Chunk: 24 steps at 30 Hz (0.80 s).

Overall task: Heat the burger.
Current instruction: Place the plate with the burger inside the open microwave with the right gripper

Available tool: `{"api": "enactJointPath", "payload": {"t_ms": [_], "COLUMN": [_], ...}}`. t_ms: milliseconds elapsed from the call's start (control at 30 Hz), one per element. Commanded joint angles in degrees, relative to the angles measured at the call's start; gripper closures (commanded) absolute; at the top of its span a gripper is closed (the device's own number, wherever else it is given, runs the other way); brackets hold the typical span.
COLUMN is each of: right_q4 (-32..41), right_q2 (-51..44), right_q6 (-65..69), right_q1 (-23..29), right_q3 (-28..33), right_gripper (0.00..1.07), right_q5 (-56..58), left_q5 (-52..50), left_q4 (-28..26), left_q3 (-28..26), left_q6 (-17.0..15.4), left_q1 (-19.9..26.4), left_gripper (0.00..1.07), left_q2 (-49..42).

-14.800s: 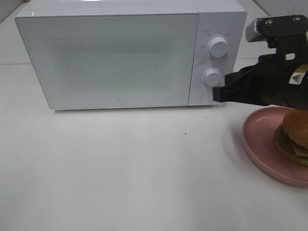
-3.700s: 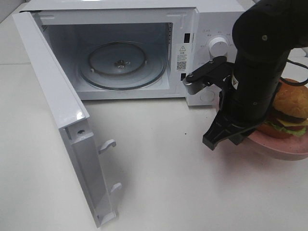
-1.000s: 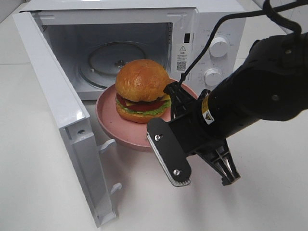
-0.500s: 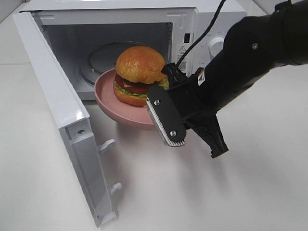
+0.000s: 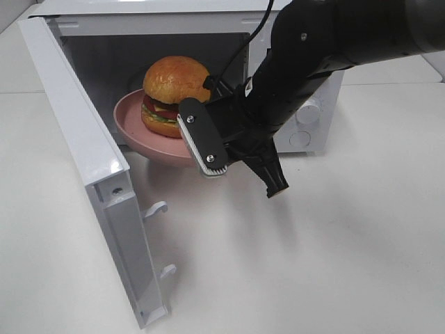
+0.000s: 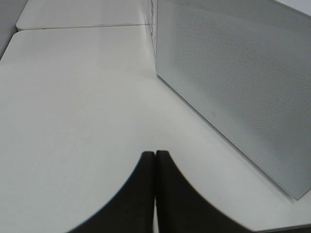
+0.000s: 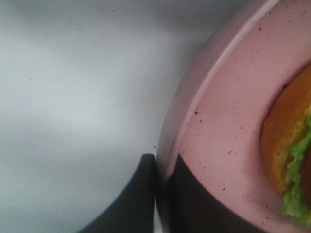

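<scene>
White microwave, door open wide; pink speckled plate at cavity mouth; white table.

One burger. One plate. One microwave with one door; the door has two latch hooks, an upper hook and a lower hook. One dial peeks past the one arm in the high view; any more cannot be told. Two grippers: left gripper and right gripper. One desk.
</scene>
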Motion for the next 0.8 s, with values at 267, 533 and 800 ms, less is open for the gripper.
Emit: {"api": "enactJointPath", "payload": {"t_ms": [267,533,800], "right_q4": [-1.15,-9.22,-13.12], "right_q2": [6.25,13.24,19.71], "right_q6": [6.19,18.11,27.16], "right_q1": [-0.23,-0.23,-0.23], "right_q3": [-11.40,-23.78,-33.17], "right_gripper": [1.07,1.07,1.07], "right_q5": [0.92,7.39,12.15], "left_q5": [-0.86,-0.86,-0.86], "left_q4": [-0.29,-0.29,-0.29], "left_q3": [0.11,0.11,0.11], "left_q6": [-0.23,-0.23,-0.23], "left_q1": [0.06,0.06,0.06], "left_gripper": [1.06,1.06,1.06], "left_q2": [-1.15,-1.15,-1.15]}}
